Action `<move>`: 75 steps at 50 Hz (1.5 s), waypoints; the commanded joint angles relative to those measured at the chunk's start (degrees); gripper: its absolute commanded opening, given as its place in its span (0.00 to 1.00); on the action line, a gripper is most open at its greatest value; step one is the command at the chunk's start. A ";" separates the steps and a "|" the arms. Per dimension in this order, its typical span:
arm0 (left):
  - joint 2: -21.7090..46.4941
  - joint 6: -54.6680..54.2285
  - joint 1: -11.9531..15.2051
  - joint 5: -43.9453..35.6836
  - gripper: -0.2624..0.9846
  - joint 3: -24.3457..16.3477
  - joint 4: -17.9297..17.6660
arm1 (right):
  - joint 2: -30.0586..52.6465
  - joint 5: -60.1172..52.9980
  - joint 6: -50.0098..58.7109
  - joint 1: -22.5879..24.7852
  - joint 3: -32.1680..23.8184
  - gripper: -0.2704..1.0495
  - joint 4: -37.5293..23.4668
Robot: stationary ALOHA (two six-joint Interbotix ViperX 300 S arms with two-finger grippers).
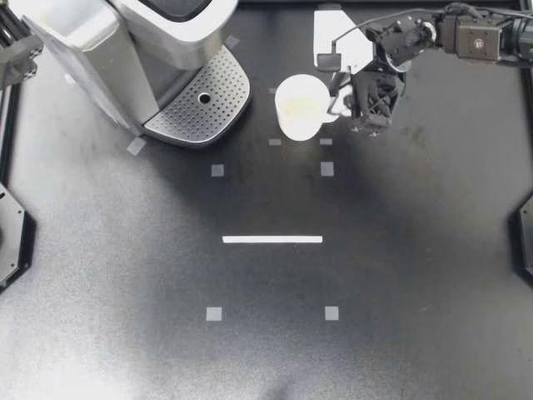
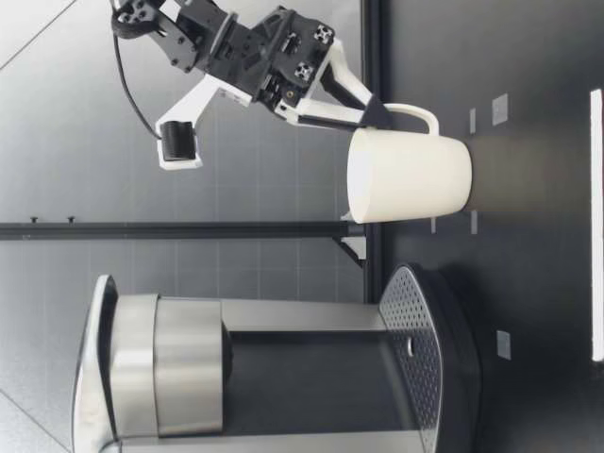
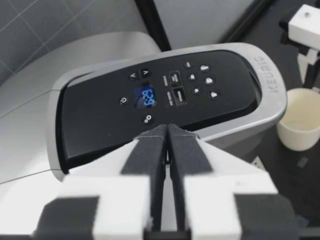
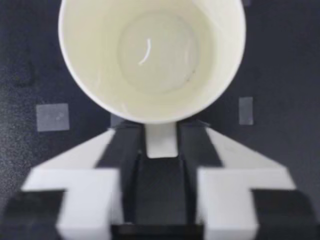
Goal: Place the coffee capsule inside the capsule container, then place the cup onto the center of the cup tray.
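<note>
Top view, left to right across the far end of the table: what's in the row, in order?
coffee machine → cup tray → cup → right gripper, closing on the cup's handle

Black table (image 1: 400,275): coffee machine (image 1: 141,58) stands at a left corner, with a white cup (image 1: 301,107) near that same edge, right of its middle. A white strip (image 1: 272,239) and small grey tape squares (image 1: 217,170) lie about the surface's centre.

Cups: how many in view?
1. The cup stands upright beside the drip tray of the coffee machine, its handle between the fingers of my right gripper. Another could be hidden behind the machine.
</note>
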 commanded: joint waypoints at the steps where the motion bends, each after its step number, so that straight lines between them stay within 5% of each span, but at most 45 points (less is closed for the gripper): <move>1: -0.26 -0.09 -0.09 -0.97 0.30 -0.62 0.35 | -0.88 0.18 -0.09 0.26 -1.32 0.37 0.18; 16: -1.49 -1.05 -0.18 -5.19 0.30 1.49 0.35 | -3.60 1.67 0.09 1.23 -0.53 0.28 2.11; 34: -10.11 -6.24 -0.09 -20.30 0.30 9.84 0.26 | -7.38 0.97 0.09 3.43 -1.14 0.28 7.12; 54: -15.82 -10.46 -0.09 -26.81 0.30 17.31 0.26 | -2.20 0.53 0.44 4.83 -9.84 0.28 7.91; 75: -15.73 -10.90 -0.09 -27.16 0.30 18.11 0.26 | 3.78 0.53 0.35 5.19 -17.31 0.28 7.65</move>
